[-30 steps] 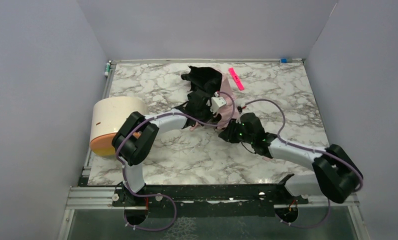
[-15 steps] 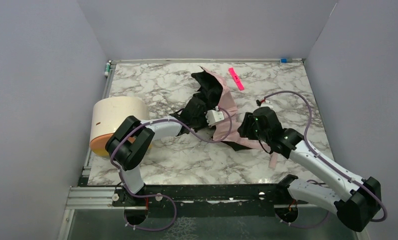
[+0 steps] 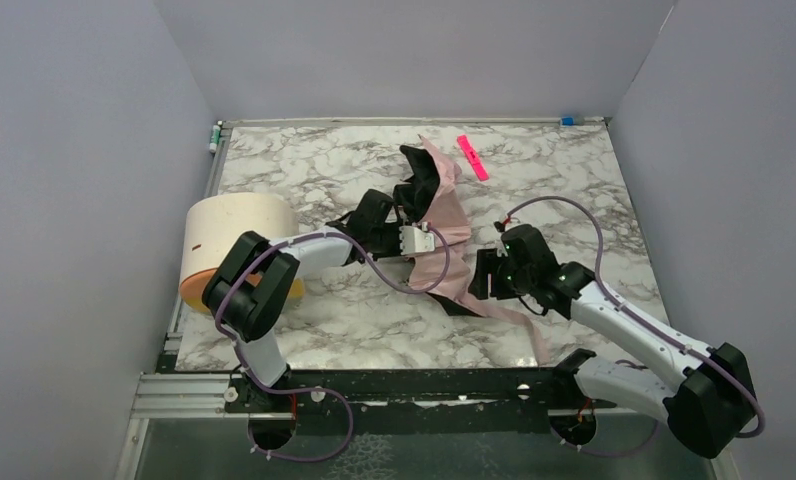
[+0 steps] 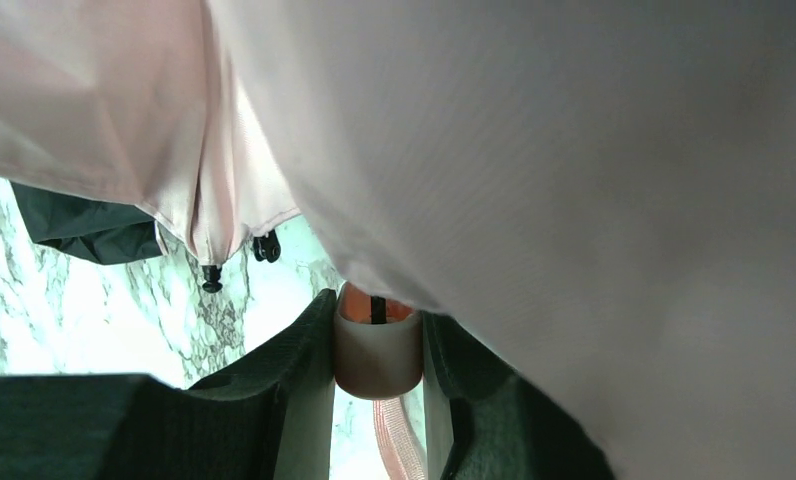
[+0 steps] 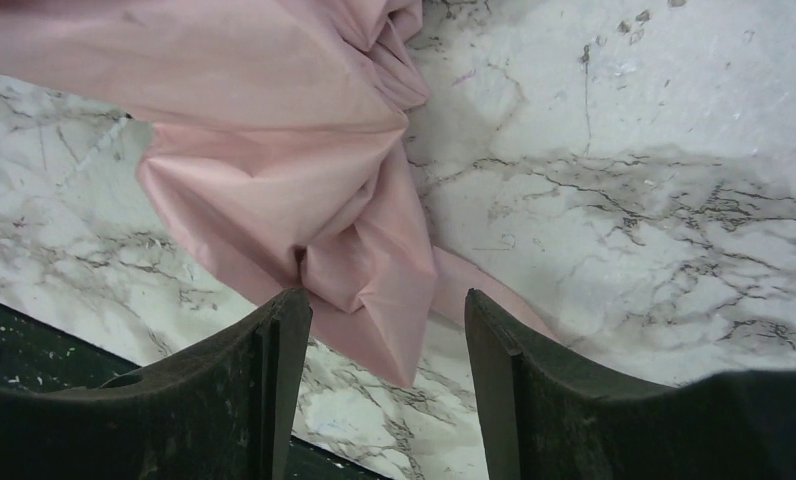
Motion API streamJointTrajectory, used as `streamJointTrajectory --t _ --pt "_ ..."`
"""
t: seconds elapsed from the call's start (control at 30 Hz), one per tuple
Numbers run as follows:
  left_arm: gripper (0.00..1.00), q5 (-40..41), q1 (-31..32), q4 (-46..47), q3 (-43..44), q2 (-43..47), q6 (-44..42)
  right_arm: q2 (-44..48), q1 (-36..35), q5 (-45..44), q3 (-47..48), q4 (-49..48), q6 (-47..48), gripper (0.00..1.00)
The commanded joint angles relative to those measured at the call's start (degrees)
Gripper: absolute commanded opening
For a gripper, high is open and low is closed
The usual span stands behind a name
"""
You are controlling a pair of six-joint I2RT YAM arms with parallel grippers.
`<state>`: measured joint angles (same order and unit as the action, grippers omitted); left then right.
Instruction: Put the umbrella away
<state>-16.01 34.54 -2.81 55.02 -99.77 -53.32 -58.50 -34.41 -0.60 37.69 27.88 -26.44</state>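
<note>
Change: since a second ago the umbrella (image 3: 444,215) is drawn out toward lower centre of the top view, with a pink strip trailing to the lower right.
Umbrella position: mid-frame on the marble surface (image 3: 314,170), crumpled, between both arms.
Left fingers (image 4: 274,400): clamped on the umbrella's small handle (image 4: 377,360).
Right fingers (image 5: 224,400): apart, a pink fabric fold between them, not pinched.
Nearby: cream cylinder (image 3: 234,235) at left edge.
</note>
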Motion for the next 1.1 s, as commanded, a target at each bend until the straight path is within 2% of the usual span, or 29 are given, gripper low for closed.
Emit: streamJointTrajectory --t 0.0,0.17,0.3,0.37,0.5,0.73,1.07 --pt "0.0 -3.1 -1.11 -7.2 0.64 -1.63 -7.31 -2.23 1.18 5.93 -1.92 -4.51 0.29 0.63" --pt "0.0 -6.5 -1.56 -6.83 -0.71 -1.4 -7.25 -5.19 1.82 3.41 -3.4 -5.98 -1.9 0.63" --pt "0.0 -8.49 -1.5 -7.01 -0.36 -1.65 -6.91 -8.07 1.91 1.14 -2.95 -5.8 -3.12 0.54" --pt "0.0 -8.43 -1.5 -6.97 -0.02 -1.59 -6.86 -9.28 1.94 1.68 -2.51 -5.52 -2.95 0.53" --pt "0.0 -7.89 -1.52 -6.76 0.19 -1.84 -6.51 -11.29 1.85 3.4 -2.24 -4.73 -3.44 0.55" --pt "0.0 -7.75 -1.5 -7.12 0.79 -2.19 -6.03 -11.09 1.81 10.73 -6.6 -10.21 -3.92 0.63" --pt "0.0 -7.68 -1.5 -7.83 1.84 -2.85 -5.56 -10.59 -2.44 15.33 -11.65 -13.93 -8.03 0.63"
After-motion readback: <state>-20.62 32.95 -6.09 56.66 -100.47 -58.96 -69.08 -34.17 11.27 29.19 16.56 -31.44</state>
